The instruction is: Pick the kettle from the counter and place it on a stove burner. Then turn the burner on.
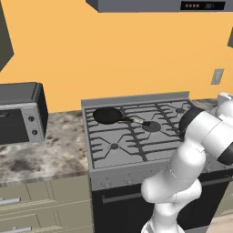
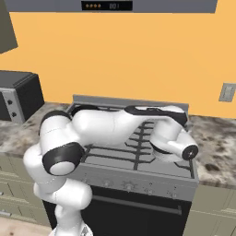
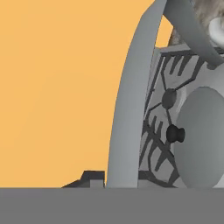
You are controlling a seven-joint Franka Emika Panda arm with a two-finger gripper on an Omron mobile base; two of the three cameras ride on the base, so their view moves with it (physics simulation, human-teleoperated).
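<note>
**Left base view, left to right.** A dark grey box-shaped microwave oven with a silver control panel (image 1: pixel 20 113) stands on the mottled brown, grey and white speckled stone counter (image 1: pixel 50 150). Pale beige drawer fronts (image 1: pixel 41 205) lie below the counter. Next comes the grey metal stove top with star-shaped grate bars (image 1: pixel 136 157). A flat black frying pan (image 1: pixel 107 115) sits on its rear left burner, with the pan's handle pointing right. A small round dark-grey burner cap (image 1: pixel 152 126) lies at the middle of the stove and another sits front left. My white arm with dark joints (image 1: pixel 200 132) rises at the right and bends over the stove's right side. A grey wall socket (image 1: pixel 217 76) is set in the orange wall above it.

**Right base view.** The arm reaches from the left across the stove, and its wrist hangs low over the right-hand grates.

**Hand view.** The small rounded silver-grey metal kettle (image 3: pixel 201 140) sits very close to the lens, with its dark lid knob (image 3: pixel 175 134) at centre right. Its thin grey handle (image 3: pixel 129 109) curves up on the left. Grate bars and one burner cap show behind it, so it is over the stove (whether resting or lifted, I cannot tell). I also cannot tell whether the gripper is open or closed.
</note>
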